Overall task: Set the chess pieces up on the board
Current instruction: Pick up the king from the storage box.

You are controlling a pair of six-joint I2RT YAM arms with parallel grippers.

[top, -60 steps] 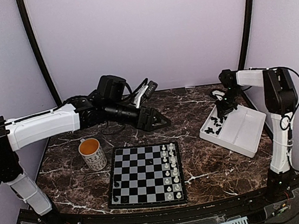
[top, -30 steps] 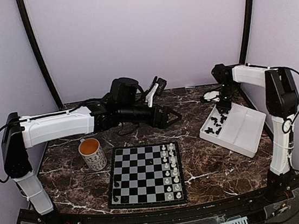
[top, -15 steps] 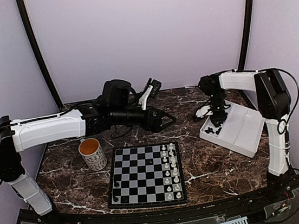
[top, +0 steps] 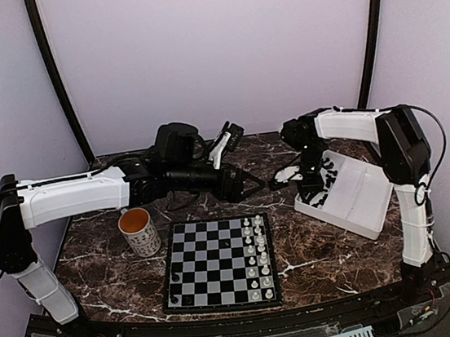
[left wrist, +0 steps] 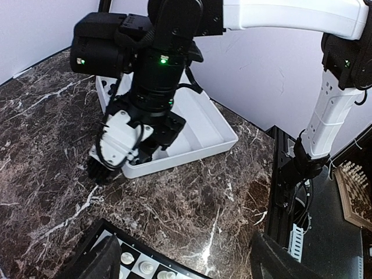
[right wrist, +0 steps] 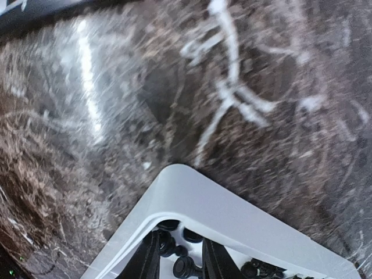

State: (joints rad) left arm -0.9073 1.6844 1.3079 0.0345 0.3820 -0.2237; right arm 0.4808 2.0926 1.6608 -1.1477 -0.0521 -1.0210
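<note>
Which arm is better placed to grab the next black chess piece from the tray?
Likely right. The right gripper sits over the black chess pieces in the white tray's corner; the left gripper hangs open above marble, beside the tray.

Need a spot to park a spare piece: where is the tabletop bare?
Bare marble lies between the board and the tray, and left of the board, near side of the mug. Crowded: behind the board, where the left pincer and right pincer face each other.

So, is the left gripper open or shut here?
Open. The left wrist view shows the left gripper with its two fingers far apart at the bottom corners, and only the table and the board between them.
</note>
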